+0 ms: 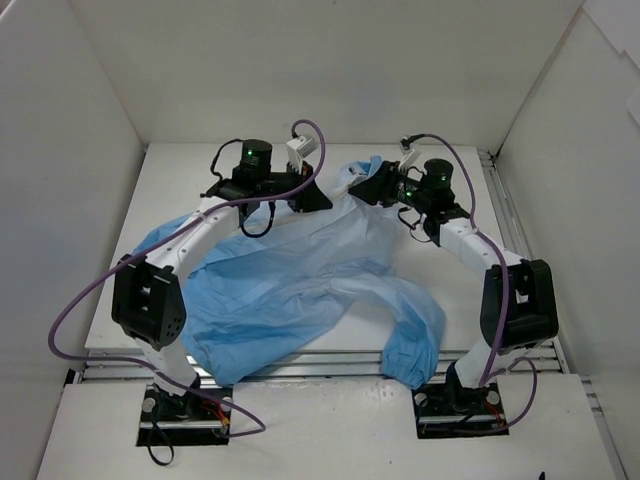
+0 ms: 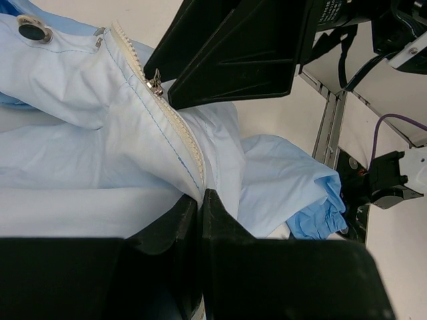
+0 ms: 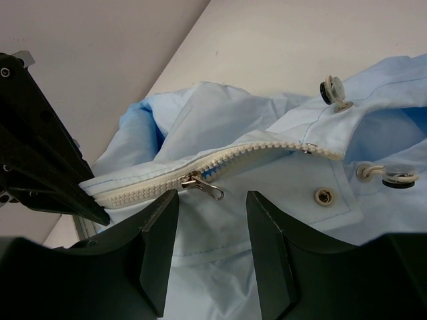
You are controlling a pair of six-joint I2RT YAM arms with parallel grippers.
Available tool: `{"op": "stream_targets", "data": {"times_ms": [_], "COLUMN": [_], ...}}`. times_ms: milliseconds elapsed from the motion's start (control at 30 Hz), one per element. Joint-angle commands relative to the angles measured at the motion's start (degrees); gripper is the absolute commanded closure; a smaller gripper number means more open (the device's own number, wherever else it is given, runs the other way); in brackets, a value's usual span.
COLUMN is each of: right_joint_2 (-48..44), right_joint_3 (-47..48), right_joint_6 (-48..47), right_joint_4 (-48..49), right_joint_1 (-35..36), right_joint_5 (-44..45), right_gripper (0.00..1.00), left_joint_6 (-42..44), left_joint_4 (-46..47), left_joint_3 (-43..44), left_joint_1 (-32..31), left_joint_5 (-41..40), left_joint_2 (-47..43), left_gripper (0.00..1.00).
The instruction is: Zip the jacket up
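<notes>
Light-blue thin fabric, one item: the jacket (image 1: 290,290), spread and rumpled across the white table (image 1: 180,190). Its collar end is raised between the two arms and one gathered cuff (image 1: 410,355) hangs over the table's near edge. We list a white toothed zipper (image 3: 267,150) on the jacket front and take its metal slider (image 3: 192,180) as the reference for every place given here. Left gripper (image 2: 200,203): fingers pressed together and clamped on the jacket at the zipper band, some way along from the slider on the side away from the collar. The band runs taut from that grip up to the slider. Right gripper (image 3: 212,200): jaws apart, one finger on each side of the slider, with the small pull tab (image 3: 212,192) dangling in the gap between them. We see nothing held in them, and we cannot tell whether the nearer pad touches the slider. On the collar side of the slider we note one round snap stud (image 3: 325,197) just beside the zipper. Farther the same way there are two cord stoppers, one above the band (image 3: 331,89) and one past the stud (image 3: 400,177). We cannot tell which stretch of teeth is meshed. Well apart from the slider, a purple cable (image 1: 70,320) loops beside the left arm.
</notes>
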Motion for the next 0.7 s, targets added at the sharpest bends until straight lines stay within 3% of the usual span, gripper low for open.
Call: {"op": "stream_targets", "data": {"times_ms": [0,333,667], "right_joint_2": [-0.33,0.46,0.64], "right_joint_3": [0.38,0.11,-0.15], "right_joint_6": [0.78,2.44,3.15], "right_joint_4": [7.62,12.19,12.37], "right_joint_1": [-0.62,-0.71,-0.71], "right_joint_5": [-1.58,-3.6,-6.15], "right_gripper": [0.59,0.67,0.84], "left_joint_6": [-0.92,-0.83,-1.01], "left_joint_4": [6.19,6.46,6.54], "left_joint_3": [1.56,1.55,1.64], "left_joint_1": [-0.23,-0.23,-0.23], "left_joint_5": [3.45,4.6,4.16], "left_joint_2": [-5.48,-5.39,-5.57], "left_gripper": [1.0,1.0,1.0]}}
